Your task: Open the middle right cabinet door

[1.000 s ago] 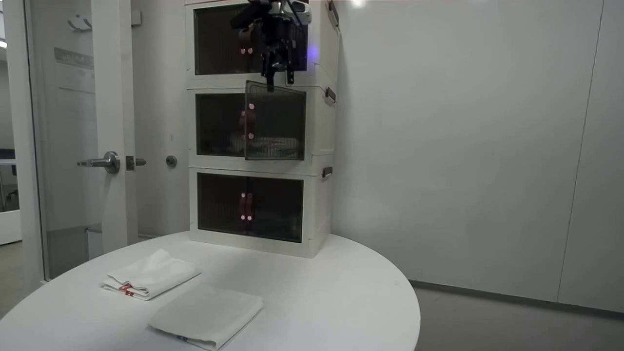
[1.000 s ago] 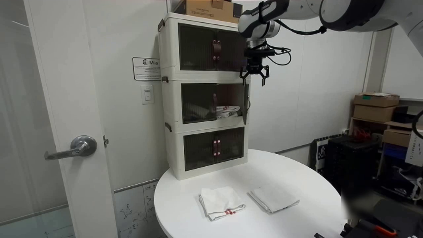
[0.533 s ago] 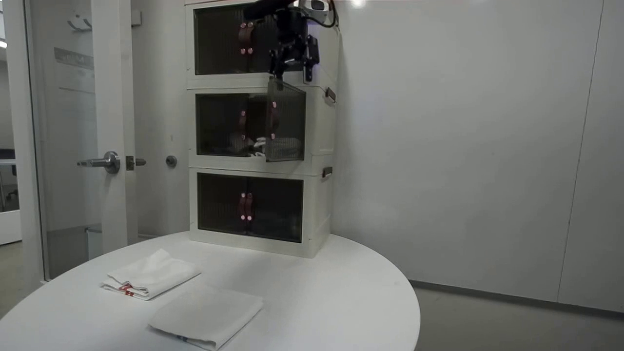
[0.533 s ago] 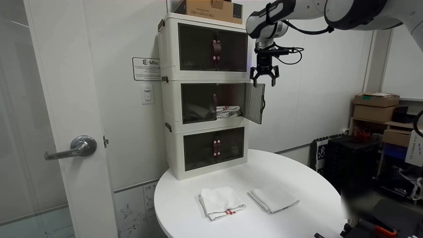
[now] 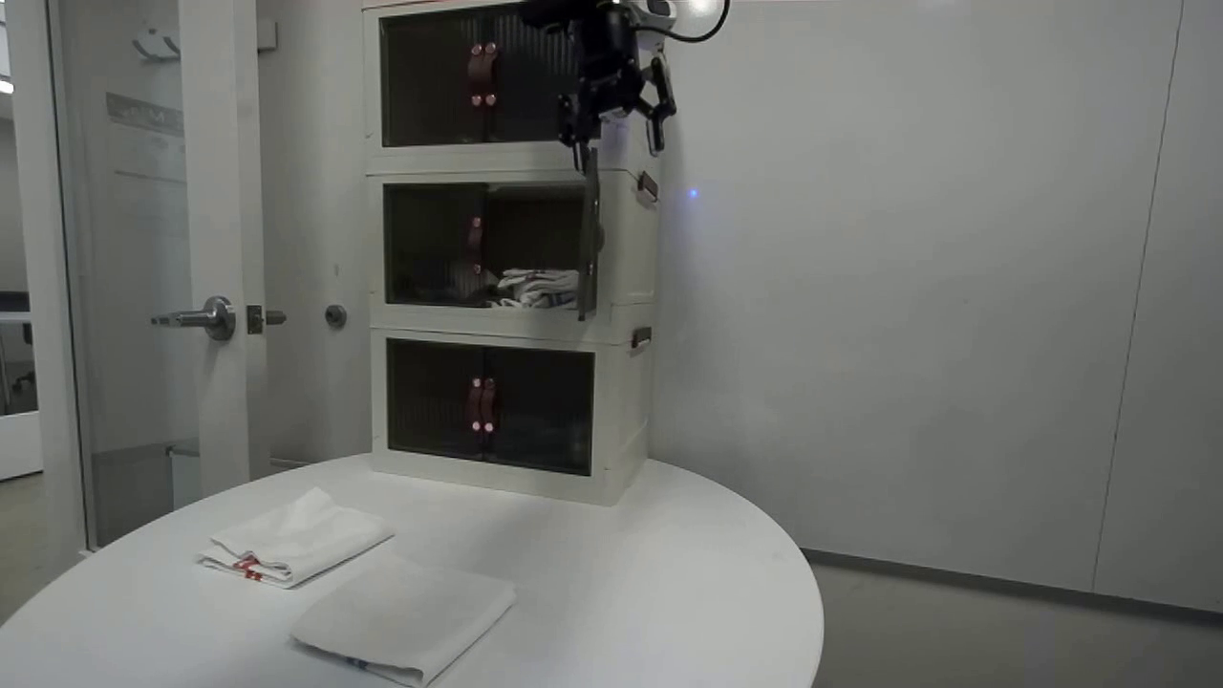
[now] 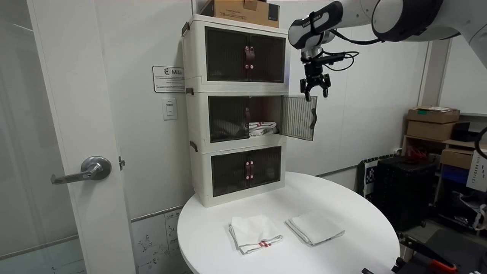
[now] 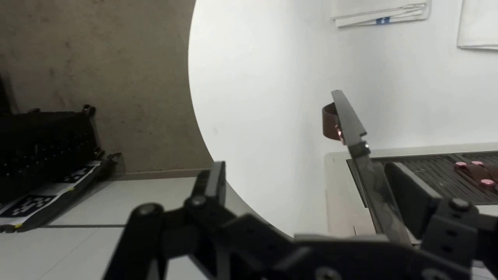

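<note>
The opening step appears nearly complete: the middle right door [image 6: 298,117] stands swung out from the cabinet [image 6: 247,88] at the wall-side edge of the table [image 6: 335,201], the gripper [image 6: 316,96] is spread wide, 1 finger [image 7: 410,199] beside the inner face, and should next lift clear upward.

The arm [image 6: 392,19] hangs its claw [image 6: 316,96] pointing downward, 2 fingers [image 7: 413,200] spread apart.

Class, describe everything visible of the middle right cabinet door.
The middle right cabinet door is a smoky, ribbed, translucent panel, seemingly plastic, with a brown leathery strap handle and pinkish stud. Upright, swung wide open, it juts from the right of the middle tier. The open gripper straddles its top edge, one finger near the inner face; contact is unclear.
</note>
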